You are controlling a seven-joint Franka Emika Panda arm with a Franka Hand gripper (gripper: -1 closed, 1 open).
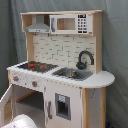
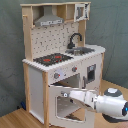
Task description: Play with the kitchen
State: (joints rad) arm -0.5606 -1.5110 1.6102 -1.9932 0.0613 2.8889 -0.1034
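Observation:
The kitchen (image 1: 62, 75) (image 2: 60, 65) stands tall in both exterior views, built of white panels and pale wood. It has a red-ringed black hob (image 1: 37, 65) (image 2: 52, 59), a black faucet (image 1: 85, 59) (image 2: 75, 40) and a grey hood (image 1: 39, 25) (image 2: 50, 21). Its windowed oven door (image 2: 67, 104) (image 1: 6, 105) hangs open, swung out from the front. My gripper (image 2: 64, 94) sits at the top edge of that door, with the white arm (image 2: 112, 105) reaching in from the second exterior view's right. In the first exterior view only a white part of the arm (image 1: 22, 121) shows at the bottom edge.
A toy microwave (image 1: 70, 23) sits on the upper shelf beside the hood. A sink (image 1: 70, 73) lies under the faucet, above a white cupboard door with a dark panel (image 1: 62, 106). Grey curtain hangs behind the kitchen, and a wooden floor (image 2: 15, 117) lies below it.

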